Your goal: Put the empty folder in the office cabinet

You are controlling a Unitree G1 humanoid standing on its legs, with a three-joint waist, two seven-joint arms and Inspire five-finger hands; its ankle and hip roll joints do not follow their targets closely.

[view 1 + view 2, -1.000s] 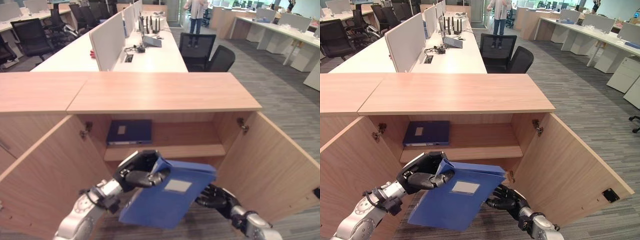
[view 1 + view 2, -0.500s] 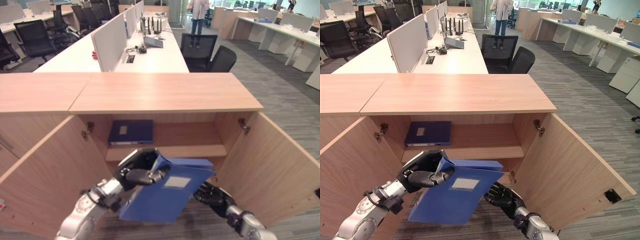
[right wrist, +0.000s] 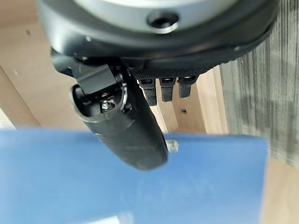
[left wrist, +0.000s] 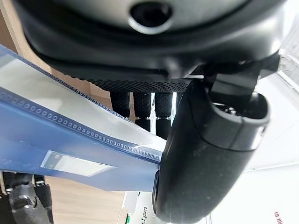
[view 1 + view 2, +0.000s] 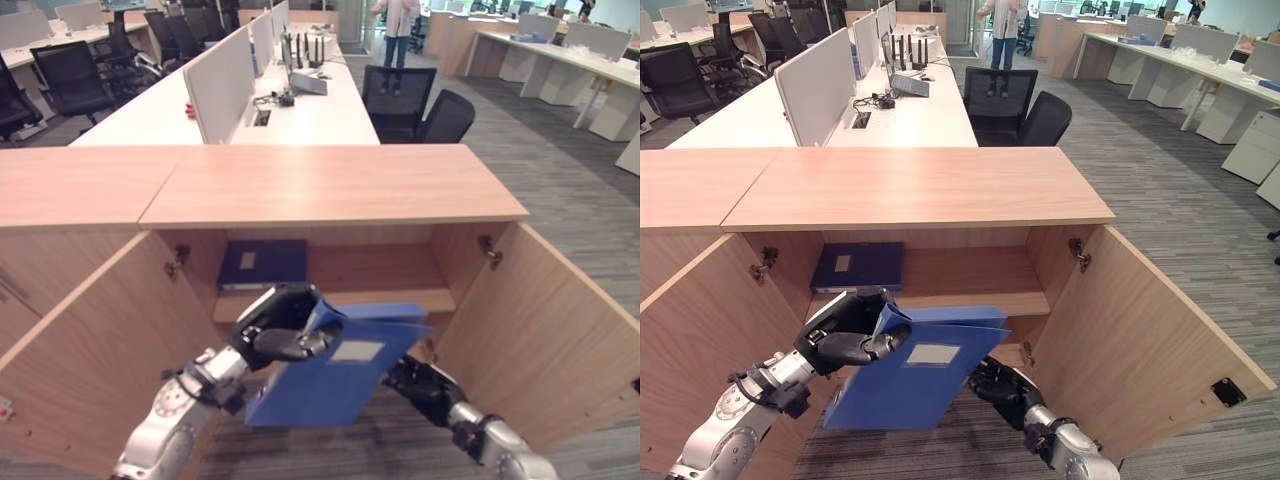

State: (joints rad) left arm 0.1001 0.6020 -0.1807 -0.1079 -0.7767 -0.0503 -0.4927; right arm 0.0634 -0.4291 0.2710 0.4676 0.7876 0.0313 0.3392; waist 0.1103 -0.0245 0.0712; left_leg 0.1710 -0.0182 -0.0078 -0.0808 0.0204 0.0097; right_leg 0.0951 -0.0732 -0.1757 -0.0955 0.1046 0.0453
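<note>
The left hand is holding the blue folder [image 5: 918, 365] almost still in front of the cabinet [image 5: 940, 190], its front edge near the lower shelf [image 5: 980, 300]. Left hand [image 5: 845, 335] is clamping its upper corner; right hand [image 5: 997, 385] is open underneath.

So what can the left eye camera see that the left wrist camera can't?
Left eye view: the whole open cabinet, a second blue folder lying on its shelf, office desks and chairs behind, and a person far off.

Left wrist view: a close look at how the left robot hand pinches the folder's edge, thumb on one side, fingers on the other.

Both: the blue folder being held, the left robot hand gripping it, and the right robot hand by its other side.
</note>
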